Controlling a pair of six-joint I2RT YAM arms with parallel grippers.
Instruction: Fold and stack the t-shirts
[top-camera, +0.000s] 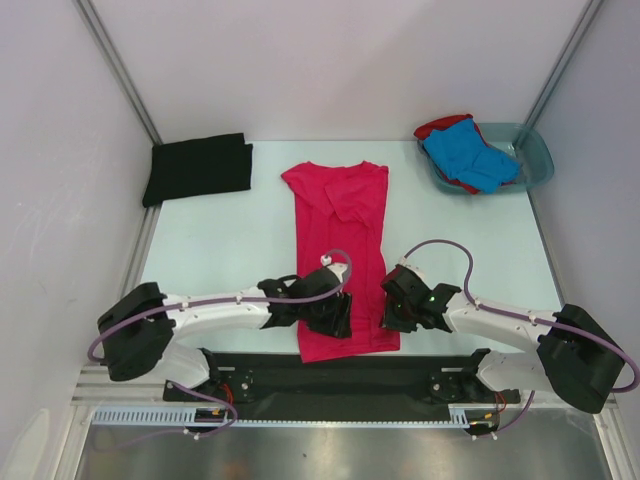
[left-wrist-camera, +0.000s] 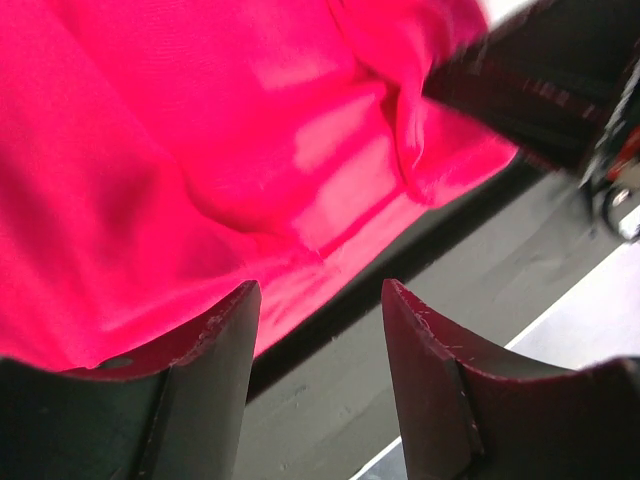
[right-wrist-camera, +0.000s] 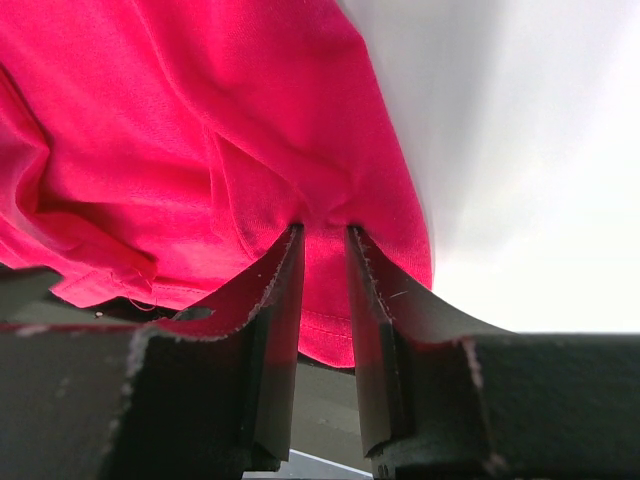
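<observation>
A magenta-pink t-shirt (top-camera: 335, 215) lies lengthwise in the middle of the table, its sides folded in. My left gripper (top-camera: 335, 312) is over the middle of its near part. In the left wrist view, the left gripper (left-wrist-camera: 320, 290) is open, with the pink cloth (left-wrist-camera: 200, 150) beside its left finger and only the hem edge and dark surface showing in the gap. My right gripper (top-camera: 393, 303) is at the shirt's near-right edge. The right wrist view shows the right gripper (right-wrist-camera: 325, 232) shut on a puckered fold of the pink shirt (right-wrist-camera: 200, 120). A folded black t-shirt (top-camera: 198, 168) lies at the back left.
A translucent teal basin (top-camera: 540, 165) at the back right holds a crumpled blue t-shirt (top-camera: 470, 155) over a red one (top-camera: 437, 127). A black strip (top-camera: 330, 375) runs along the near edge between the arm bases. Grey walls close in the table on both sides.
</observation>
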